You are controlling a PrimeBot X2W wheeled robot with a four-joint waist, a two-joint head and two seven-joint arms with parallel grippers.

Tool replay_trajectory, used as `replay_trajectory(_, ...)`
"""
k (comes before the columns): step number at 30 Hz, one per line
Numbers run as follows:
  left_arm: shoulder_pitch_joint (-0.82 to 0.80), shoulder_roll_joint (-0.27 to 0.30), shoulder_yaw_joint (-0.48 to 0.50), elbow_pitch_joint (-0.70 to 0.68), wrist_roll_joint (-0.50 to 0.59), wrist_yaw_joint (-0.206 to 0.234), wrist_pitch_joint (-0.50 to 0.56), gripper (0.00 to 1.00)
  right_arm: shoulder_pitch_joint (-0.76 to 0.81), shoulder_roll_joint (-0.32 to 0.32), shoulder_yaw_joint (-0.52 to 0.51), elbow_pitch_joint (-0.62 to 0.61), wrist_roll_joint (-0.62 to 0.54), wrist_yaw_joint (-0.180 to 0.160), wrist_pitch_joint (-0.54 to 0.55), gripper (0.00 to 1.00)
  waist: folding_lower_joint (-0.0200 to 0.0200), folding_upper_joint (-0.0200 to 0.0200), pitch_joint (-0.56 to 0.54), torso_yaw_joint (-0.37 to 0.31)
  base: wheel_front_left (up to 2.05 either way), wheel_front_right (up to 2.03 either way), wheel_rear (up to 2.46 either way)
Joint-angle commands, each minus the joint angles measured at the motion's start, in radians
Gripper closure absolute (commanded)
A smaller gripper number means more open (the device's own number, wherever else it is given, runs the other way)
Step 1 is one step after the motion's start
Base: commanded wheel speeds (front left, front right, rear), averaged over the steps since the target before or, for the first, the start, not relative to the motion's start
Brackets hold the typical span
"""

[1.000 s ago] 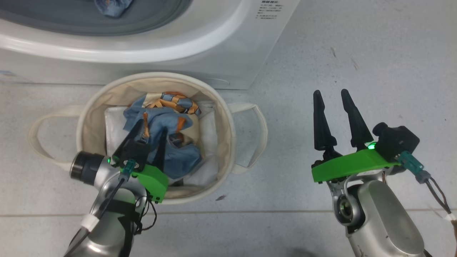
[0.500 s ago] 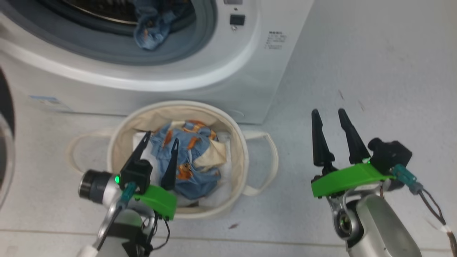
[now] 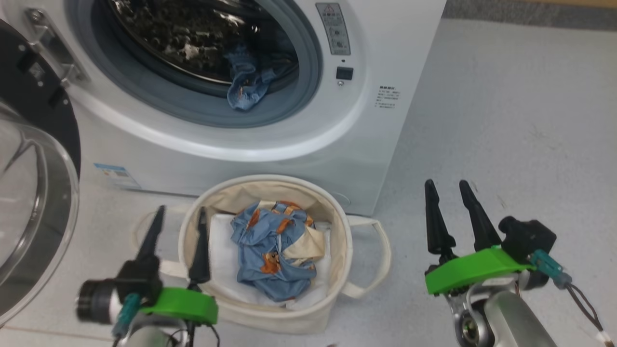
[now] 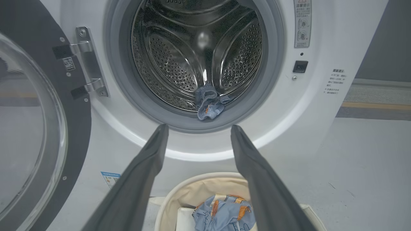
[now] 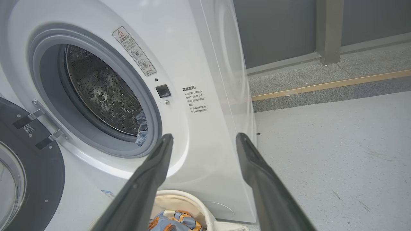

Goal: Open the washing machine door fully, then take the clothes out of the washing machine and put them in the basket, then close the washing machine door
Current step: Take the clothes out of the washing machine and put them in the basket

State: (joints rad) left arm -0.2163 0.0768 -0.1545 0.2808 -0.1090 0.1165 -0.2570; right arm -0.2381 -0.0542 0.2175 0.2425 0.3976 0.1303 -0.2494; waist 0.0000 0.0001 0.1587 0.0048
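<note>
The white washing machine [image 3: 366,144] stands with its door [image 3: 58,115] swung wide to the left. A small blue piece of the clothes [image 3: 248,86] lies at the drum's front lip, also clear in the left wrist view [image 4: 208,106]. Another light blue garment with orange prints [image 3: 274,255] lies in the cream basket [image 3: 343,226] before the washer. My left gripper [image 3: 181,212] is open and empty, its fingers on either side of the basket's left rim. My right gripper [image 3: 446,184] is open and empty over the floor right of the basket.
A white folded sheet [image 3: 221,250] lies under the garment in the basket. The door's glass bowl [image 3: 29,202] bulges out at the far left. Grey floor [image 3: 506,120] stretches right of the washer, with a raised kerb [image 5: 321,86] further back.
The head camera has tilted up, bringing the drum and door into view. My left gripper opened, left the blue garment in the basket and drew back to its left rim. The right arm rose a little.
</note>
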Motion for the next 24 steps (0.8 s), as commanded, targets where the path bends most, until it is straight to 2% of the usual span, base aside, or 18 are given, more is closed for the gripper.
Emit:
replay_trajectory(1, 0.001, 0.003, 0.053, -0.052, -0.007, 0.013, -0.005, 0.0, 0.003, 0.004, 0.021, -0.037, 0.006, 0.0, -0.012, 0.0, 0.0, -0.0001, -0.019, 0.006, 0.0, 0.0, 0.0)
replay_trajectory(14, 0.163, -0.015, 0.179, -0.165, -0.006, 0.044, -0.005, 0.0, 0.121, 0.004, 0.019, -0.006, 0.001, 0.0, -0.012, 0.0, 0.0, -0.0001, -0.119, -0.003, 0.0, 0.0, 0.0)
replay_trajectory(24, 0.207, -0.022, 0.188, -0.101, -0.007, 0.015, -0.005, 0.0, 0.141, 0.004, 0.03, 0.002, 0.011, 0.0, -0.012, 0.0, 0.0, -0.0001, -0.141, -0.016, 0.0, 0.0, 0.0)
